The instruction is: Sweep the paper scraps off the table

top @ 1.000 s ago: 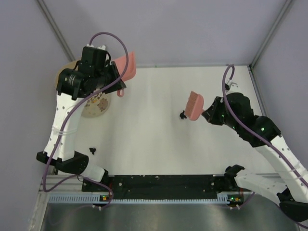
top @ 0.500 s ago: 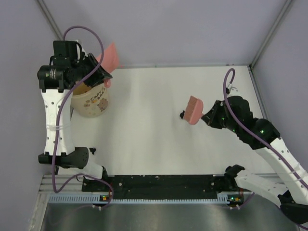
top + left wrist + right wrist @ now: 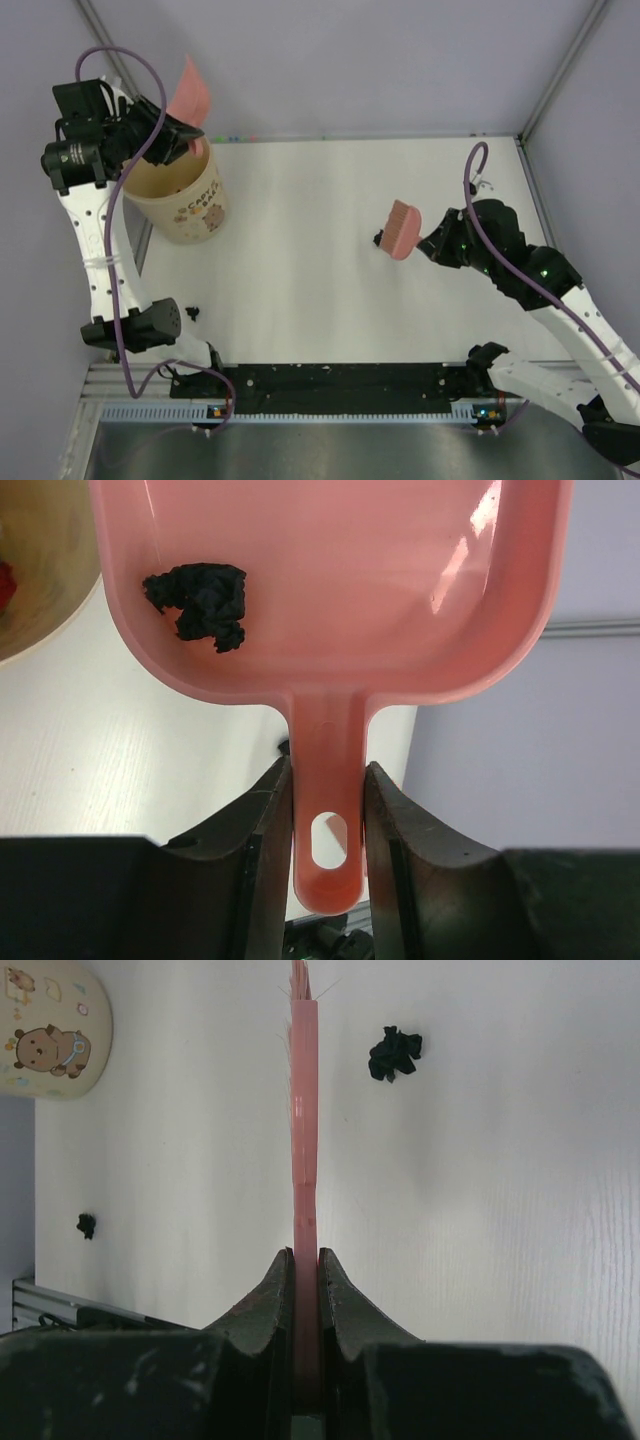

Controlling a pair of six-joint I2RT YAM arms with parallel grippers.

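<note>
Three black paper scraps [image 3: 379, 239] in view, none visibly binned yet. I'd call it under halfway.

Done: one black wad [image 3: 200, 602] is in the dustpan [image 3: 330, 580], against its left wall. The pan is tilted up over the rim of the bear-print plastic bin [image 3: 190, 205], upper left of the top view. The dump looks imminent but the wad is not out. Can see something red in the bin.

Left: two scraps on the table [image 3: 300, 290]. One lies just beside the brush [image 3: 303, 1110] head at centre right, one at lower left by the left arm base.

Left gripper [image 3: 327, 775] is clamped on the pan's flat handle, just above the hang hole. Right gripper [image 3: 305, 1255] is pinched tight on the thin brush handle.

Materials:
- Pan: glossy moulded pink plastic, shallow, rounded corners.
- Brush: same pink, slim edge-on, fine bristles at the tip.
- Wads: matte, crinkled, probably very light.
- Table: matte white, faint grain.
- Bin: beige plastic, tapered.
</note>
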